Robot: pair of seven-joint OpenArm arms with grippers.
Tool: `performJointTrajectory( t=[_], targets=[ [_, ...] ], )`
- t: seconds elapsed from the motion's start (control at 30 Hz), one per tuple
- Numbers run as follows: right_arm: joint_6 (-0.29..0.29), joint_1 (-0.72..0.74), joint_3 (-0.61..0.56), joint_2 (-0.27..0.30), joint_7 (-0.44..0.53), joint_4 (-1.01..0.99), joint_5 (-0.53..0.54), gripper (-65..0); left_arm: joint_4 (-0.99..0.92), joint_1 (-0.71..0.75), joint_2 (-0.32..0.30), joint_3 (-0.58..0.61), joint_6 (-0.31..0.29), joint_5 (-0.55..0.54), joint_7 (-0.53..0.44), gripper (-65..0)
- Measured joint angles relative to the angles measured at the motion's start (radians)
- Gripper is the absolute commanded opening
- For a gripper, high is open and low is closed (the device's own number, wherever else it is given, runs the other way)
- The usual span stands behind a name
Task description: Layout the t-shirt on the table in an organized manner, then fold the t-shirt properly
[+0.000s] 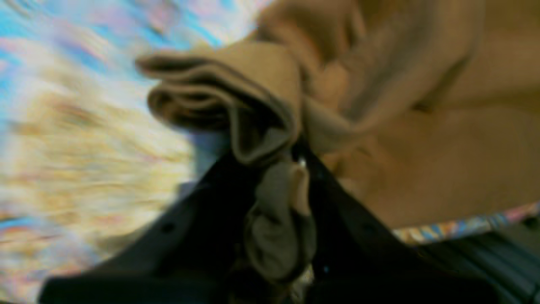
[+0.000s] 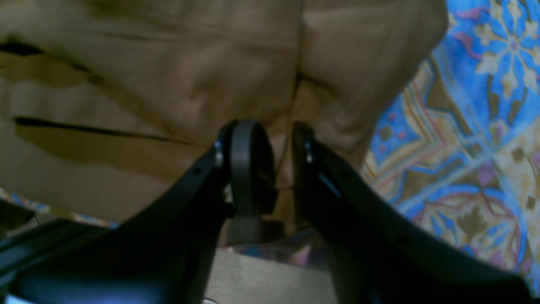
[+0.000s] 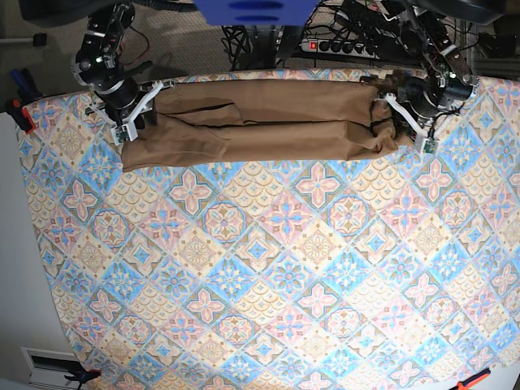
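Observation:
The tan-brown t-shirt [image 3: 260,122] lies as a long narrow band along the far edge of the table [image 3: 268,276]. On the base view's right, my left gripper [image 3: 401,128] is shut on the shirt's end. The left wrist view shows bunched cloth [image 1: 236,97] pinched between the black fingers of that gripper [image 1: 295,156], blurred. On the base view's left, my right gripper [image 3: 136,122] is part open over the other end. Seen from the right wrist, that gripper [image 2: 282,143] stands with its jaws close together and tan fabric [image 2: 168,76] beneath them, well above the patterned cloth [image 2: 476,126].
A power strip [image 3: 357,42] and tangled cables lie behind the table's far edge. Clamps sit at the left edge [image 3: 20,114] and at the near right corner [image 3: 471,379]. The table's edge shows close under both wrist cameras.

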Motion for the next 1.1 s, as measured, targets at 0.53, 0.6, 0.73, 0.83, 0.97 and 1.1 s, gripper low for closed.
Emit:
performJointTrajectory(
  t=[0.53, 0.6, 0.73, 0.83, 0.97, 1.1],
  targets=[
    [0.000, 0.000, -0.001, 0.001, 0.004, 0.000, 0.003, -51.3, 0.085, -0.057, -0.036, -0.120, -0.006, 0.036, 0.075, -65.0],
    [0.005, 0.000, -0.001, -0.002, 0.003, 0.000, 0.004, -51.3, 0.085, -0.060, -0.054, -0.120, -0.004, 0.040, 0.106, -65.0],
    [0.001, 0.000, -0.001, 0.000, 0.003, 0.000, 0.003, -51.3, 0.085, -0.058, -0.055, -0.116, -0.004, 0.036, 0.105, -65.0],
    [0.001, 0.000, -0.001, 0.000, 0.001, 0.000, 0.003, -51.3, 0.085, -0.060, -0.055, -0.112, -0.004, 0.037, 0.105, -65.0],
    [0.001, 0.000, -0.037, -0.003, 0.000, 0.000, 0.003, -51.3, 0.085, -0.055, -0.052, -0.021, 0.000, 0.050, 0.112, -65.0],
    [0.000, 0.000, -0.058, -0.007, 0.000, 0.000, 0.002, -51.3, 0.087, -0.058, -0.031, 0.003, -0.004, 0.047, 0.105, -65.0]
  ],
)
